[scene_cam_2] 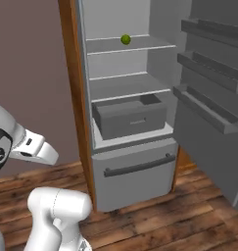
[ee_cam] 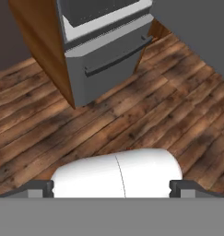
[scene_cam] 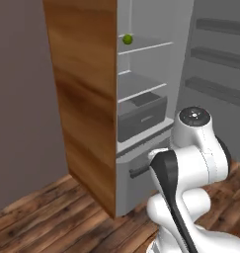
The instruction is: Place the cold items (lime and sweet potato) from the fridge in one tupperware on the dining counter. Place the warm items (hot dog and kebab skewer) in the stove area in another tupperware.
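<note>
Up on the fridge's top visible shelf (scene_cam_2: 125, 46) sits the lime (scene_cam_2: 125, 39), a small green ball roughly mid-shelf and about midway between front and back. From the right base view you get the fridge (scene_cam_2: 130, 108) pretty much head on: door (scene_cam_2: 213, 98) swung wide open to the right with its racks showing, two light shelves, then a dark grey drawer (scene_cam_2: 132, 117) pushed in, and a big bottom drawer (scene_cam_2: 135, 176) with a dark bar handle. The left base view looks at it more from the side, so the wooden side panel (scene_cam: 87, 99) covers a good part of the inside and the lime (scene_cam: 127, 39) peeks out just past the panel's edge, near the left end of that shelf. The arm's white elbow (scene_cam: 190, 163) sits low right there, in front of the bottom drawer.

The hand view gives something neither base camera does: it looks down at the wood plank floor (ee_cam: 132, 115), with the bottom drawer and its handle (ee_cam: 115, 57) at the top of the picture. The two dark fingers (ee_cam: 37, 188) poke up at the far left and far right of the bottom edge, spread wide apart with nothing between them, so open and empty, well away from the lime.

Can't spot the sweet potato on any shelf; the grey drawer's inside is too dark to tell.
</note>
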Motion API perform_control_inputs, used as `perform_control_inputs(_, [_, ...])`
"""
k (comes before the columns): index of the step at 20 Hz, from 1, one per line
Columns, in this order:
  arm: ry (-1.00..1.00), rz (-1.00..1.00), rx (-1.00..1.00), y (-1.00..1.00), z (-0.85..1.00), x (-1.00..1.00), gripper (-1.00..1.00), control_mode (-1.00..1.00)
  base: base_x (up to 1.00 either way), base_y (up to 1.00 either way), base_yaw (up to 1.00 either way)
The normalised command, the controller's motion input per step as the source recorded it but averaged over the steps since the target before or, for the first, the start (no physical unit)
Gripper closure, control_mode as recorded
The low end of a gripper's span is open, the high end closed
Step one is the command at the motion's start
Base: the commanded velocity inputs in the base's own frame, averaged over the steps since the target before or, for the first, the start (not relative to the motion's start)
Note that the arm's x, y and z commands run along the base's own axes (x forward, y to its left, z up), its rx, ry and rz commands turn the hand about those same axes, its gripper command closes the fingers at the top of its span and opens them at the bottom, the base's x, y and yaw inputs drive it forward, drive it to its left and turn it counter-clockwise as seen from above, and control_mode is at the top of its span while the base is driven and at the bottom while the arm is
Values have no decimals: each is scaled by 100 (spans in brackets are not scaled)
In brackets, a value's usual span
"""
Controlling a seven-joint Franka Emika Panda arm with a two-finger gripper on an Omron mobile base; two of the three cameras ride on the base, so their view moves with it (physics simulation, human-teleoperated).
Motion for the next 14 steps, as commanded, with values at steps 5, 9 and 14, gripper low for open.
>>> perform_control_inputs(5, [0, 0, 0, 0, 0, 0, -100, 100, 45, -81, 49])
perform_control_inputs(9, [0, 0, 0, 0, 0, 0, -100, 100, 49, -75, 50])
perform_control_inputs(14, [0, 0, 0, 0, 0, 0, -100, 100, 47, -51, 40])
